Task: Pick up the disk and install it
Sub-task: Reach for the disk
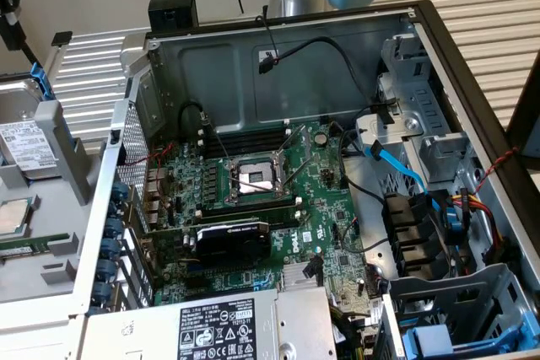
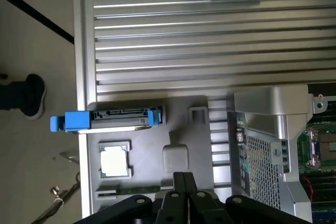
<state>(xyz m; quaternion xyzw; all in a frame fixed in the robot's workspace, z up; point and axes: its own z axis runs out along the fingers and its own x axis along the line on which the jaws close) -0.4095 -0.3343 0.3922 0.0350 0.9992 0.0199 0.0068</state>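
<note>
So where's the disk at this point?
At the exterior view's left edge, the disk rests in the grey tray outside the open computer case, next to the square processor chip.

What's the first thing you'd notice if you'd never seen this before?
The big open computer case with its green motherboard catches the eye first, in the middle of the exterior view. Next comes the disk in its bright blue carrier, on the grey tray beside the case, near a small square silver chip. The black tool hangs shut over that tray, holding nothing.
</note>
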